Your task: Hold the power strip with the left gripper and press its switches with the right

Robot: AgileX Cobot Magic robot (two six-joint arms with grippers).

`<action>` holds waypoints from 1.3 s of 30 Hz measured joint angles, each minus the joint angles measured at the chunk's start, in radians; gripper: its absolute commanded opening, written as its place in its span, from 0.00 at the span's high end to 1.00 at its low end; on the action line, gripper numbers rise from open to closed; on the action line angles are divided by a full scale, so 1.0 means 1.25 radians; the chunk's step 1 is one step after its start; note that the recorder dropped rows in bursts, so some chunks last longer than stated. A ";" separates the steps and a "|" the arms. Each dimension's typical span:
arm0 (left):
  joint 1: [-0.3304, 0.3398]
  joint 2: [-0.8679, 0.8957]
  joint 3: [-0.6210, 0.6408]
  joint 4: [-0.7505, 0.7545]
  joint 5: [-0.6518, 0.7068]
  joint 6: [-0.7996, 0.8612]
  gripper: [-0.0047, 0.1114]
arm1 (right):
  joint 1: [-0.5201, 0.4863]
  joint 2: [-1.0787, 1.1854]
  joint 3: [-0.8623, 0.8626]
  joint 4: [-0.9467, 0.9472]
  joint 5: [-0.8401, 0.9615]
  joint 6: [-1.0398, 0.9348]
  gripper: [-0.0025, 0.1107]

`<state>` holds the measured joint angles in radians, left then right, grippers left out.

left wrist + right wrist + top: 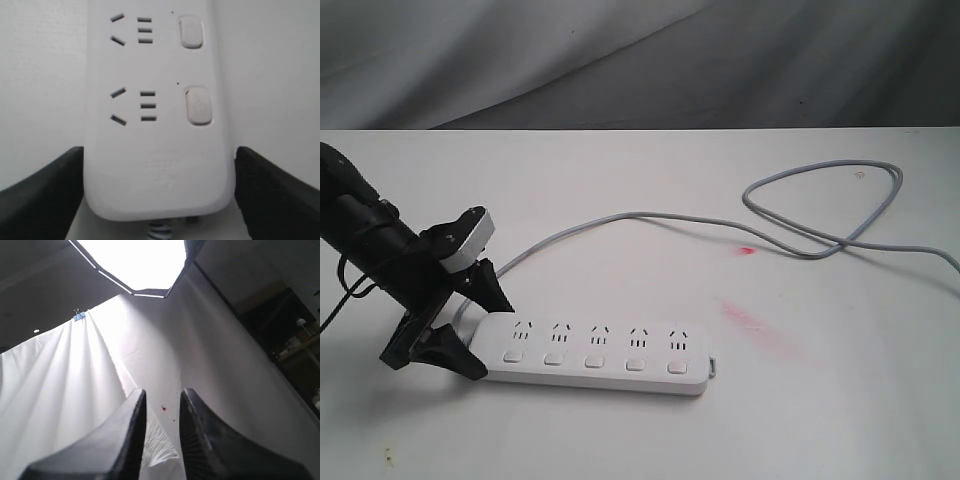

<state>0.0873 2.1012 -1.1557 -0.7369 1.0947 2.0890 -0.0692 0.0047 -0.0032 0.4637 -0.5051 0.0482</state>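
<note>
The white power strip point(595, 350) lies flat on the table near its front, its grey cord point(800, 235) looping away to the back right. Five white switches point(593, 361) run along its near edge; two of them point(198, 105) show in the left wrist view. My left gripper point(485, 335) straddles the strip's cord end. Its black fingers point(45, 195) sit against both long sides of the strip point(155, 150). My right gripper point(162, 392) is out of the exterior view. It points up at a white curtain, its fingers a narrow gap apart with nothing between them.
The white table point(620, 440) carries a pink smear point(752, 322) and a small red spot point(747, 251) to the right of the strip. A grey cloth backdrop point(720, 60) hangs behind the table's far edge.
</note>
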 measured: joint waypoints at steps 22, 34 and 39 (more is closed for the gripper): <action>0.000 0.000 0.000 0.000 0.000 0.000 0.49 | 0.000 0.672 -0.743 -0.103 0.719 -0.246 0.77; 0.000 0.000 0.000 0.000 0.000 0.000 0.49 | 0.000 0.987 -0.910 0.062 0.994 -0.658 0.98; 0.000 0.000 0.000 0.000 0.000 0.000 0.49 | 0.000 1.074 -0.912 0.237 1.140 -0.934 0.98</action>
<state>0.0873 2.1012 -1.1557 -0.7369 1.0947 2.0890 -0.0692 1.3477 -1.1433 0.7604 0.9202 -1.1197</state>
